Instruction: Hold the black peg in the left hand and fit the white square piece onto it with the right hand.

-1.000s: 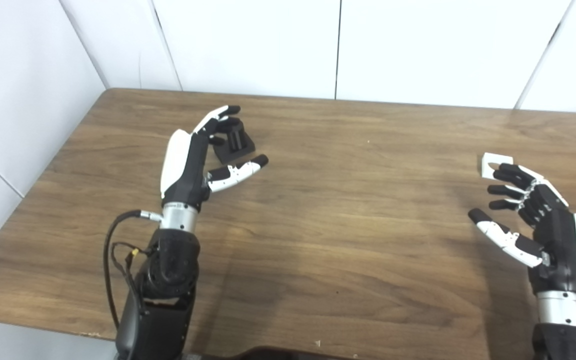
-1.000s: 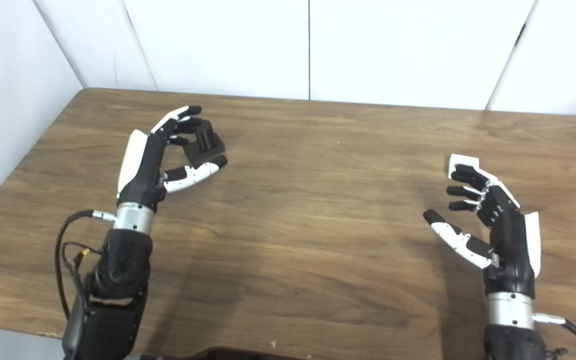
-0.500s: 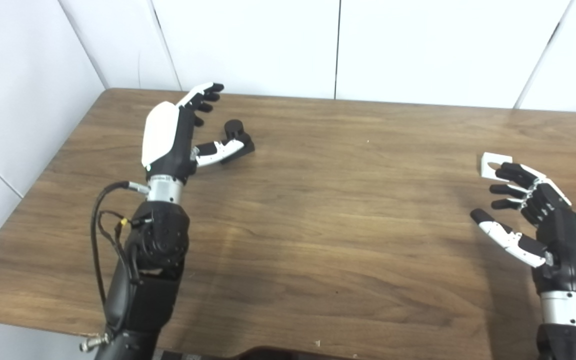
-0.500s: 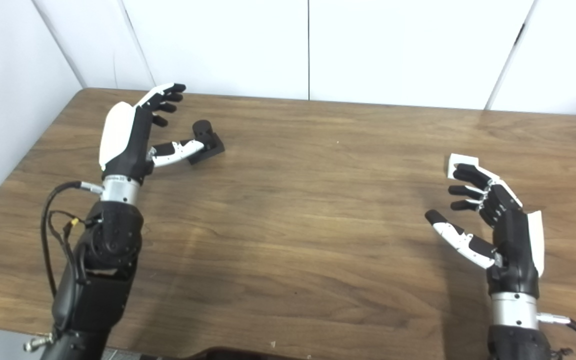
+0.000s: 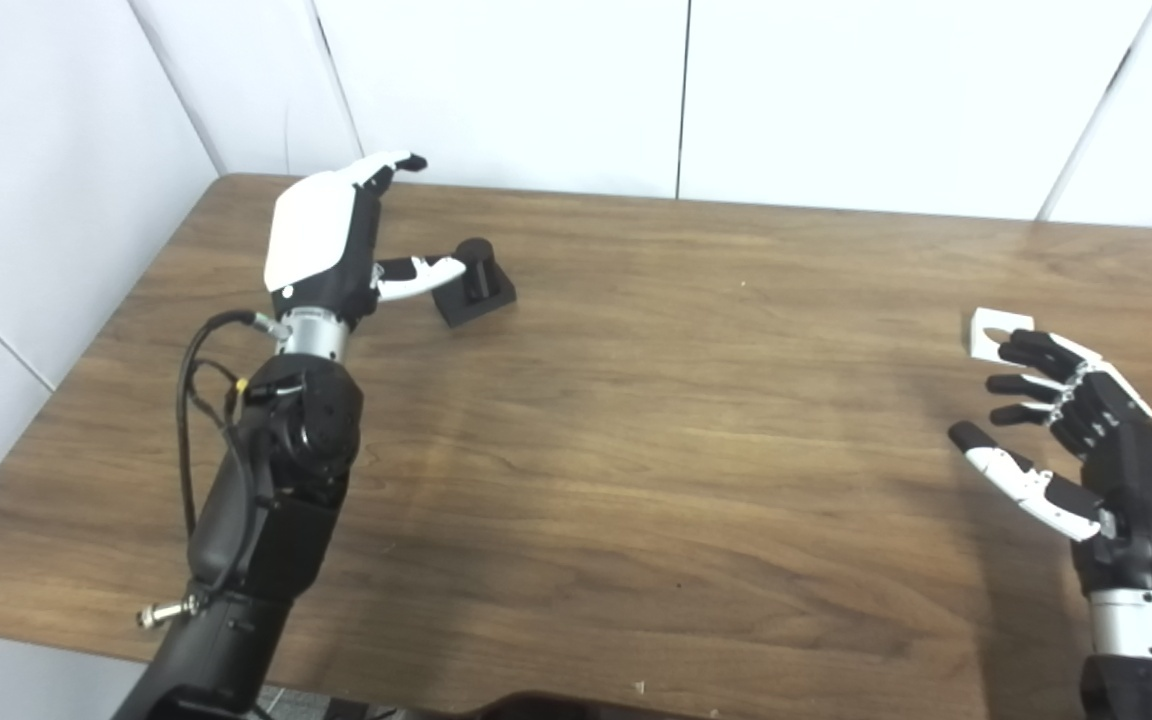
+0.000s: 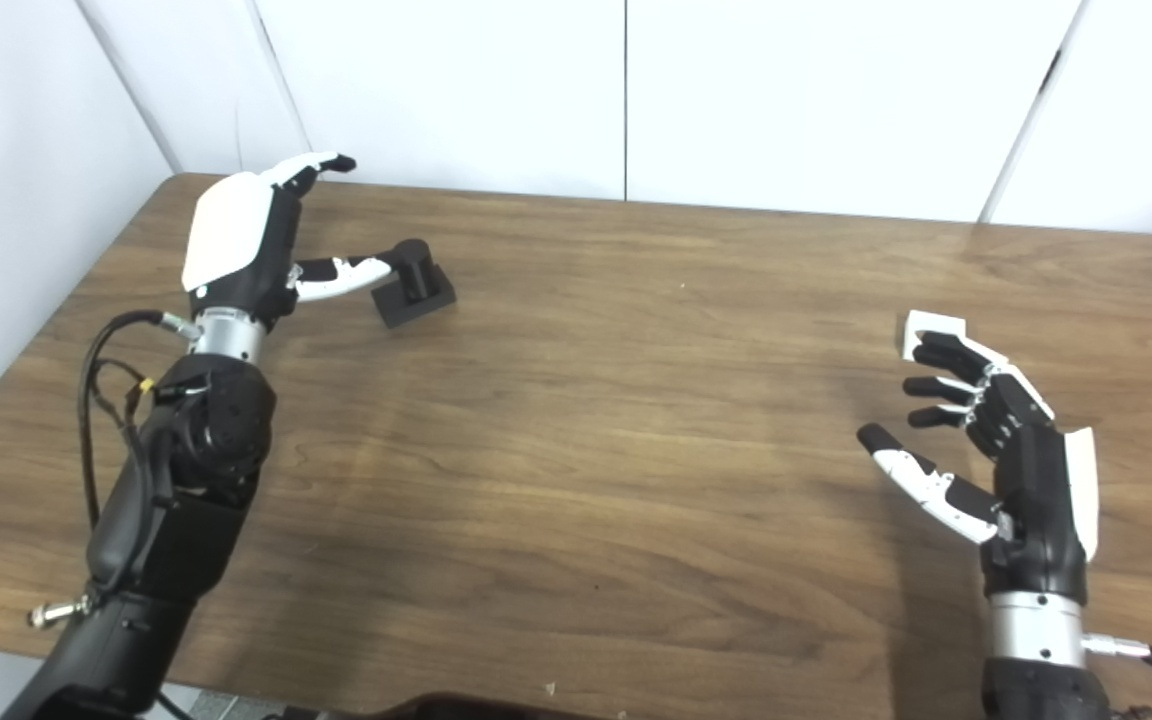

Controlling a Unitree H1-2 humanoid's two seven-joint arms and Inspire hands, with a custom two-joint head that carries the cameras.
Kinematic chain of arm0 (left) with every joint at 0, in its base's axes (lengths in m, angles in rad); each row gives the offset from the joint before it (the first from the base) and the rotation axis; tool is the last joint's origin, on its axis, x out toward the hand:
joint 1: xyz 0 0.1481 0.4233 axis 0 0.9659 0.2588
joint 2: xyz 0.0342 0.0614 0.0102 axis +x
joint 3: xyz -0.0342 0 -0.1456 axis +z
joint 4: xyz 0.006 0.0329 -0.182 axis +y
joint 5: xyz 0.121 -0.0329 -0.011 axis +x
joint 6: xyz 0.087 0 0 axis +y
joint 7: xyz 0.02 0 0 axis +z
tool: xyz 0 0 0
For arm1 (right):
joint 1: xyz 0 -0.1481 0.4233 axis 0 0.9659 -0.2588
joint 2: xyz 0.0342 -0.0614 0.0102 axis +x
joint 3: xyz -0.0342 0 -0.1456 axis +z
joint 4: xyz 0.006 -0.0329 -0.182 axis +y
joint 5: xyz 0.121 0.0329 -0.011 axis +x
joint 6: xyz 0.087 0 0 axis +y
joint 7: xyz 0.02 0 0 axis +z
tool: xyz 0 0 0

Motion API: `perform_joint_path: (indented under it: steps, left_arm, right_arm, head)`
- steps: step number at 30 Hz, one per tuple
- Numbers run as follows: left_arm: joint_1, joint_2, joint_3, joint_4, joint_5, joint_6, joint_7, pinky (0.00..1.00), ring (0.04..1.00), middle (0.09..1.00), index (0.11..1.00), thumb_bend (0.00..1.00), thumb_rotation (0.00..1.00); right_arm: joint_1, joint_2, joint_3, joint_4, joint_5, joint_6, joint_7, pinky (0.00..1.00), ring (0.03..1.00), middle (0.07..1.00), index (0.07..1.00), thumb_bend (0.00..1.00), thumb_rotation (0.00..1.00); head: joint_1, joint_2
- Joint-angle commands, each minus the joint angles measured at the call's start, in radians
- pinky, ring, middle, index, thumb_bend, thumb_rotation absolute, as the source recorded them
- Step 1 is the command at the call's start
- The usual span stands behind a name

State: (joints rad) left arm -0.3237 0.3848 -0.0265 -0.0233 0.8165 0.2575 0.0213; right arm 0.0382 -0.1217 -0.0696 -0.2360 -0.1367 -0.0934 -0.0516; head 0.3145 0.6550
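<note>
The black peg point(image 5: 477, 287), a round post on a square base, stands on the table at the far left. My left hand point(image 5: 334, 240) hovers open just left of it, thumb stretched toward the post, the other fingers raised above and behind it. The white square piece point(image 5: 996, 334) with a hole lies flat near the right edge. My right hand point(image 5: 1086, 440) is open just in front of it, fingertips over its near edge and nothing held.
The wooden table point(image 5: 656, 420) meets white wall panels at the back and left. A black cable point(image 5: 198, 400) loops beside my left forearm. A dark edge point(image 5: 536, 705) shows at the bottom centre.
My left hand has drawn back to the left, its fingers moving away from the peg, which now stands uncovered. The right hand has barely moved. The view shifted slightly.
</note>
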Motion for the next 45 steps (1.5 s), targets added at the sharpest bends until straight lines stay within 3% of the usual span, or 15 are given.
perform_joint_path:
  steps: [1, 16, 32, 45]
  left_arm:
    - [-0.060, 0.047, -0.011, -0.001, 0.036, 0.011, -0.008, 0.89, 0.938, 0.921, 0.782, 0.90, 0.56]
    - [-0.073, 0.073, -0.088, 0.080, 0.072, 0.086, -0.072, 0.96, 1.000, 1.000, 0.781, 1.00, 0.64]
    - [-0.096, 0.067, -0.125, 0.281, 0.041, 0.079, -0.035, 0.95, 1.000, 1.000, 0.776, 1.00, 0.64]
    - [-0.085, 0.052, -0.141, 0.332, -0.007, 0.064, 0.016, 0.94, 1.000, 1.000, 0.765, 0.96, 0.59]
  right_arm:
    - [-0.011, 0.004, -0.004, -0.041, 0.000, -0.014, -0.005, 0.53, 0.644, 0.729, 0.726, 0.53, 0.00]
    - [-0.009, 0.014, -0.003, -0.046, -0.017, -0.008, -0.013, 0.52, 0.633, 0.728, 0.727, 0.53, 0.06]
    - [-0.007, 0.007, -0.004, -0.067, -0.013, 0.021, -0.008, 0.51, 0.635, 0.737, 0.729, 0.52, 0.03]
    - [-0.001, 0.009, -0.004, -0.066, -0.010, 0.026, -0.010, 0.53, 0.638, 0.743, 0.735, 0.53, 0.04]
  head:
    - [-0.001, 0.000]
    - [-0.012, 0.002]
    - [-0.025, 0.007]
    - [-0.028, 0.009]
